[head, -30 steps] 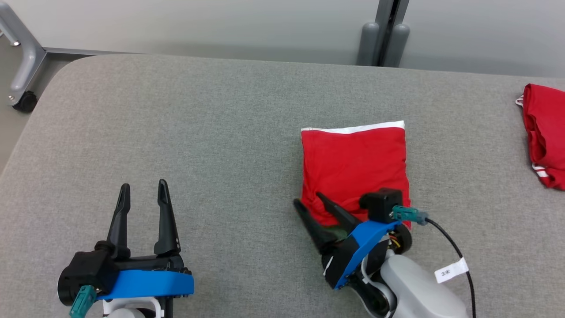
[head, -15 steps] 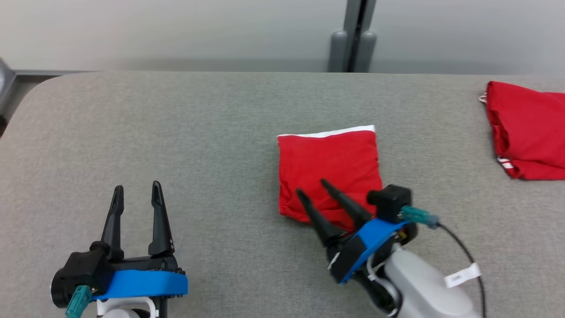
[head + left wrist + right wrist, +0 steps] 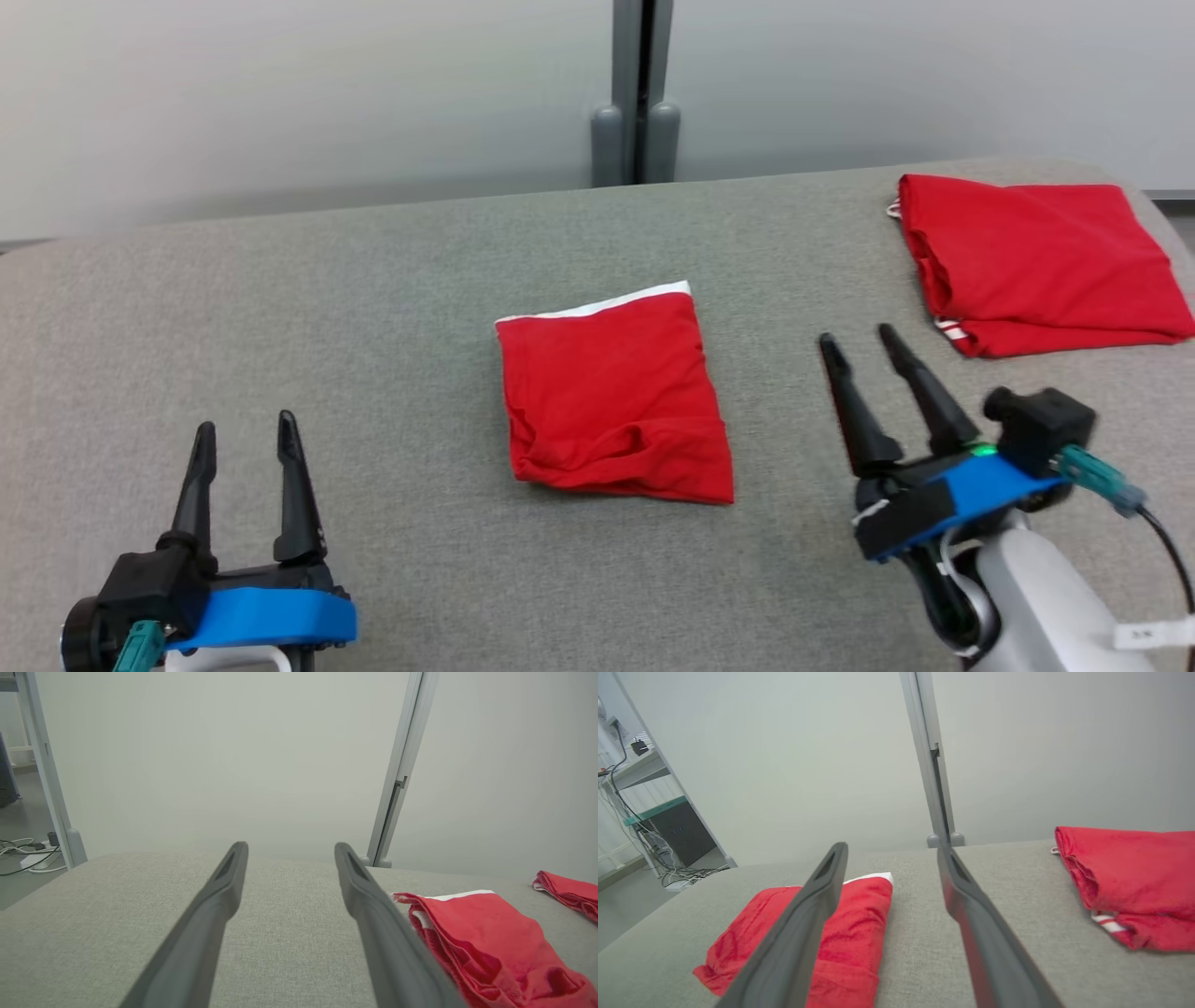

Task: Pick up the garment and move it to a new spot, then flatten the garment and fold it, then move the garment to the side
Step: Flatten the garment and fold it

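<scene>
**Inspector:** Status of the article?

**Assessor:** The folded red cloth garment with a white edge band (image 3: pixel 611 401) lies flat near the middle of the grey fabric-covered table (image 3: pixel 327 308), free of both grippers. It is a compact rectangle with the white band along its twelve o'clock edge. A puckered ridge runs near its six o'clock edge, heaviest at seven.

**Inspector:** So pick-up, flattening and folding?

**Assessor:** Complete, in my judgement, though the pucker leaves the fold untidy. The last step, shifting it aside, looks outstanding, since it sits mid-table rather than at an edge. I cannot rule out that this spot is the intended one.

**Inspector:** The grippers?

**Assessor:** The right gripper (image 3: pixel 855 336) is at the garment's three o'clock, near it but apart, its two dark fingers spread with nothing between them. The left gripper (image 3: pixel 245 425) is at eight o'clock, well apart, its fingers likewise spread and empty.

**Inspector:** Anything else on the surface?

**Assessor:** A second red cloth garment, loosely folded (image 3: pixel 1036 257), lies at two o'clock near the table's far right corner, well clear of the first. It suggests where finished pieces go.
</scene>
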